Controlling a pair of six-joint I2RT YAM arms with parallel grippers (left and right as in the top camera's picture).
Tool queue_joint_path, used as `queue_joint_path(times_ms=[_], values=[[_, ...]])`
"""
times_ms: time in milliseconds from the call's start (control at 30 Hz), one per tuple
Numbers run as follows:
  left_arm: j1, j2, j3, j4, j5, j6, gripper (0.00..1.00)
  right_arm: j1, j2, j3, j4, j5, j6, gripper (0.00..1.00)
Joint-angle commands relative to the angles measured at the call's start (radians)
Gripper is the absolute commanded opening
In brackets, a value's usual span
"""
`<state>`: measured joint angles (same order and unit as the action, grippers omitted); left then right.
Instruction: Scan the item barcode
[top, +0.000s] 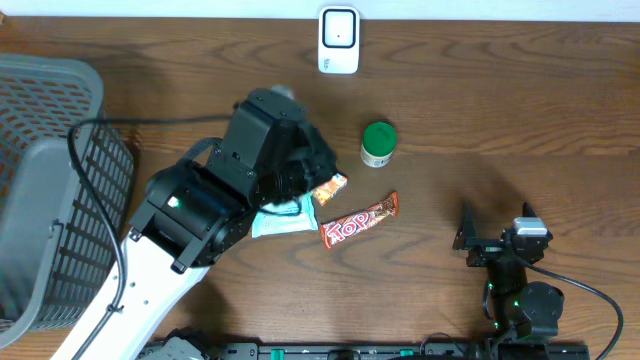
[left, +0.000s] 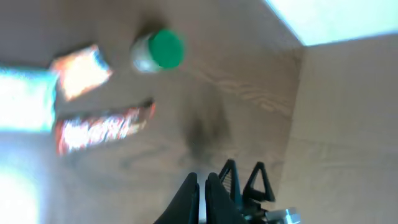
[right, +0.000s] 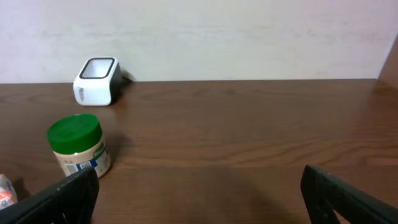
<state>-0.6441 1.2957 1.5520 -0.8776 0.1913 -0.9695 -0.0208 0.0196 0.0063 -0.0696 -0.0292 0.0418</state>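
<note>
The red-and-orange chocolate bar in its shiny wrapper (top: 359, 220) lies flat mid-table, label up, with nothing gripping it. Just to its left sits a pale teal-and-white flat packet (top: 285, 218), half under the arm, and a small orange foil sachet (top: 330, 187) just above the bar. A short white jar with a green lid (top: 378, 143) stands upright a little further back. The left gripper (left: 200, 180) hovers over this cluster, fingers pinched together with nothing between them; its own view is blurred. The white boxy barcode scanner (top: 338, 40) is at the far edge of the brown wooden table (top: 520, 120), well apart. The right gripper (top: 495, 228) is off to the right, jaws spread wide and empty. A grey mesh basket (top: 50, 200) stands at the left.
</note>
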Motion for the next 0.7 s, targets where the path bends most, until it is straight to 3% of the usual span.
queue_joint_path(times_ms=[0, 267, 400, 533, 667], values=[[0.004, 0.004, -0.005, 0.074, -0.037, 0.305, 0.07, 0.001, 0.0, -0.001, -0.003, 0.002, 0.01, 0.99], [0.004, 0.002, 0.0, 0.319, -0.308, 0.514, 0.07, 0.001, 0.0, -0.001, -0.003, 0.002, 0.01, 0.99], [0.004, 0.0, 0.042, 0.397, -0.578, 0.674, 0.07, 0.001, 0.0, -0.001, -0.003, 0.002, 0.01, 0.99], [0.003, 0.0, 0.12, 0.513, -0.866, 0.916, 0.07, 0.001, 0.0, -0.001, -0.003, 0.002, 0.01, 0.99], [0.003, 0.0, 0.196, 0.696, -1.054, 1.184, 0.07, 0.001, 0.0, -0.001, -0.003, 0.002, 0.01, 0.99]])
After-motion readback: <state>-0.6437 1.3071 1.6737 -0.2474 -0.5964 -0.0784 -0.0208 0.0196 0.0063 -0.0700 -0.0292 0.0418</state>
